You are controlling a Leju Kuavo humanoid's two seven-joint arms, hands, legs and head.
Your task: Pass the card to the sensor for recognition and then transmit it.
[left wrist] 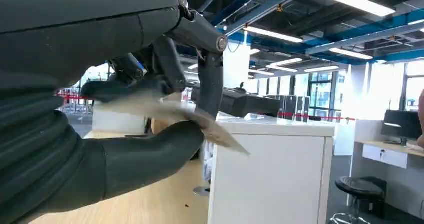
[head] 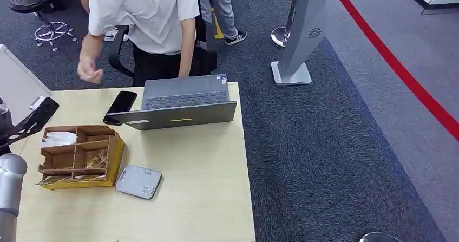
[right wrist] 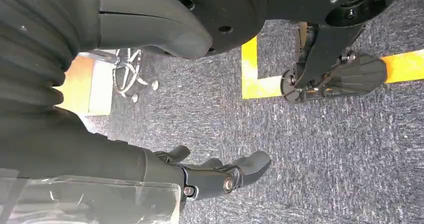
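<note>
Step in hand: the left hand (left wrist: 150, 108) pinches the card (left wrist: 200, 121) between thumb and fingers, raised at the table's (head: 205, 193) left edge; carrying it to the sensor, I judge.
Next move: swing the card over the grey sensor (head: 138, 182) beside the box (head: 81, 158) and hold it flat, close above.
Right hand (right wrist: 215, 176): hangs by the floor, fingers loosely apart, holding nothing.
Count: one card, one sensor, one laptop (head: 181, 104), one phone (head: 120, 106), one person (head: 143, 25) opposite.

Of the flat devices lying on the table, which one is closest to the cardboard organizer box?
The grey square sensor, almost touching the cardboard organizer box; the black phone and the laptop lie farther away.
</note>
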